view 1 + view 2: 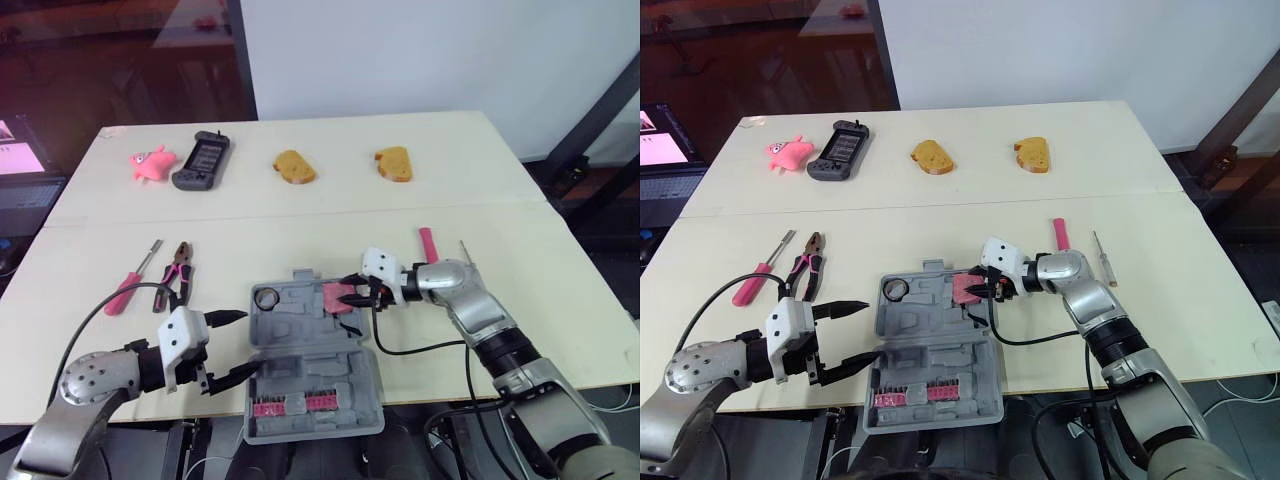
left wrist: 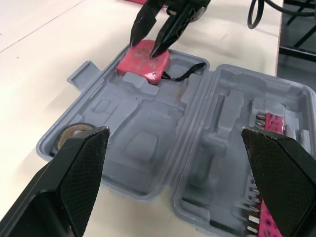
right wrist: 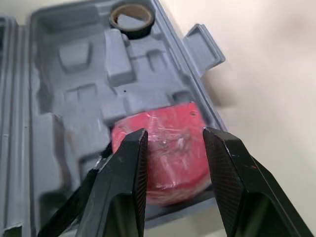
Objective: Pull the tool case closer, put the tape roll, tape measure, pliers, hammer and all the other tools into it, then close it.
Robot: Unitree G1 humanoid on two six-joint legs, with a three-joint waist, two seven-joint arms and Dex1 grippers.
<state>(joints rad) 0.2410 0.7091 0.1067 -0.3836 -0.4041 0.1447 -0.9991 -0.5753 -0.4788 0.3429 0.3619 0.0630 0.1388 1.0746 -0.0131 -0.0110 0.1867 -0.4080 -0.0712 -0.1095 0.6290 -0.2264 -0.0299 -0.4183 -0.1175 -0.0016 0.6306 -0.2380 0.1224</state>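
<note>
Tape measure of red plastic (image 2: 143, 59) lies in the two o'clock corner of the grey moulded tool case (image 1: 300, 350), under my narrowly parted right gripper (image 3: 174, 133). Its shell looks rigid, light and slick; I'd pinch its flat sides. My left gripper (image 1: 245, 343) gapes wide.

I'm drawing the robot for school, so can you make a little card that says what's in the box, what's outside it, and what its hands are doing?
Box: grey tool case, open, lying flat
Inside: tape roll, red tape measure
Outside, robot's left: pliers, pink screwdriver
Outside, robot's right: pink-handled tool, thin screwdriver
Left gripper: open, beside the case
Right gripper: at the tape measure
</note>
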